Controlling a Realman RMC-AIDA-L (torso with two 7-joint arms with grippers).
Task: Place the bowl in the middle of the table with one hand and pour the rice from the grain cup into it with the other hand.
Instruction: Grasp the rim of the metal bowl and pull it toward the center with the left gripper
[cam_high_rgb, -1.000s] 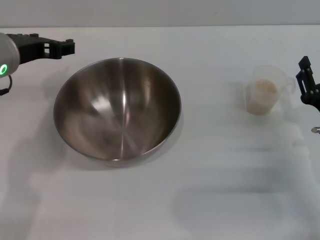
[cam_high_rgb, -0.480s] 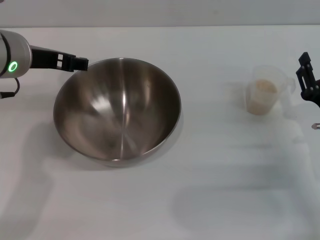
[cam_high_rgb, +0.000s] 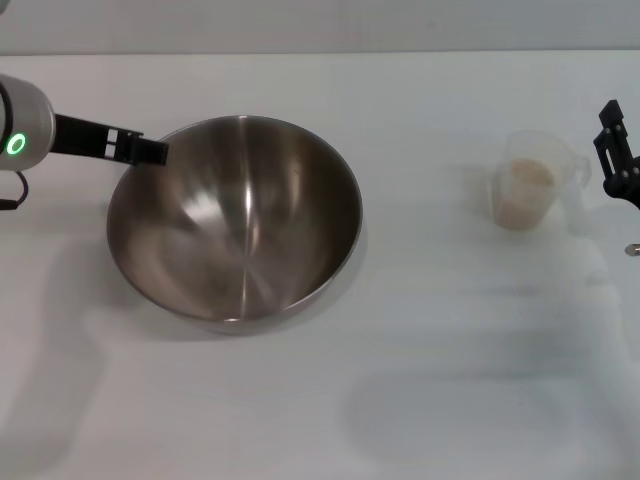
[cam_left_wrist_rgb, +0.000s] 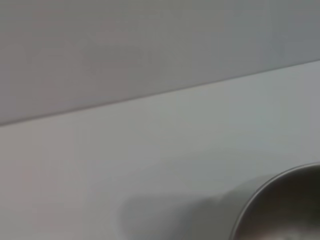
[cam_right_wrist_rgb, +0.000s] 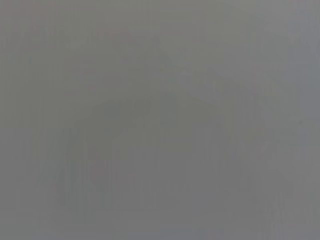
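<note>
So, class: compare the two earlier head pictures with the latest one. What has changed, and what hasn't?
The left gripper has swung in from the far left to the bowl's far-left rim. The bowl, the cup with rice and the right gripper at the right edge have barely changed.

Steel bowl (cam_high_rgb: 234, 217) upright, empty, left of centre — grain cup (cam_high_rgb: 527, 188) holding rice (cam_high_rgb: 528, 181), well apart.
</note>
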